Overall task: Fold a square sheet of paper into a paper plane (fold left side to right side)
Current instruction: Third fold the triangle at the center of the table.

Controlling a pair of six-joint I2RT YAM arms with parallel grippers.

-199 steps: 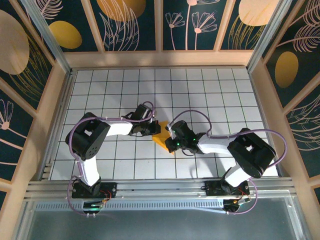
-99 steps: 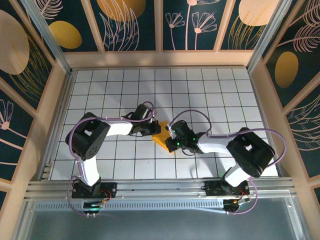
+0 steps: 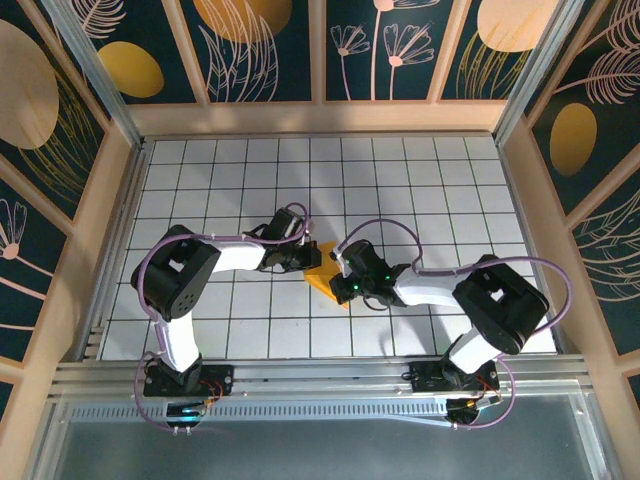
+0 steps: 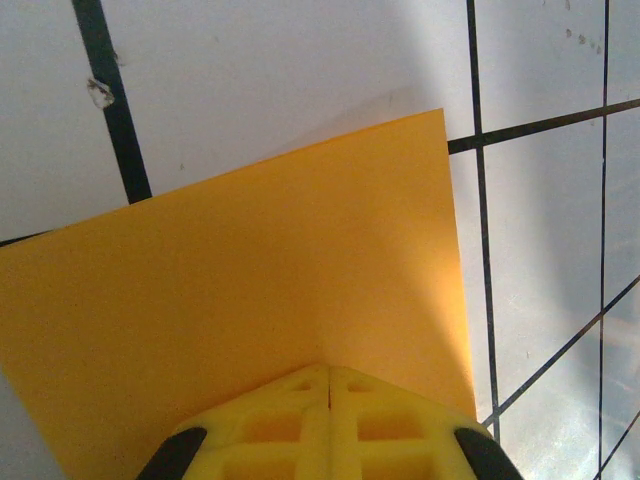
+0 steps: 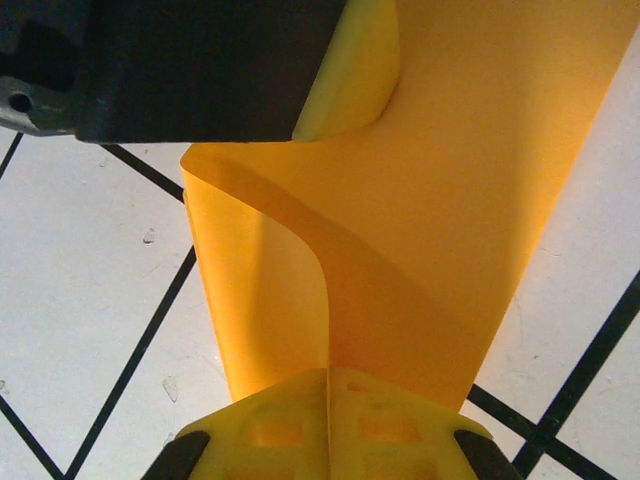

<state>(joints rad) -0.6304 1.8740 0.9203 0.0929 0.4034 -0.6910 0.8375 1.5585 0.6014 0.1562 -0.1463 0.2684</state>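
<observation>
Bright, even overhead light.
Top view sharp; close up, a soft shadow crosses the table [image 4: 250,90] beside the paper [image 4: 250,280].

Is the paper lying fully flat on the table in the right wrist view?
No, the square sheet of paper bends up into a curled flap.

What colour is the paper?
The paper is plain orange-yellow; left wrist view shows it best.

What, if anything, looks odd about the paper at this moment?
The sheet of paper does not lie flat. In the right wrist view one layer bows up in a soft curl, running from the shut right gripper that pinches it toward the left gripper. It is a rounded bend, not a sharp crease. No tear shows.
</observation>
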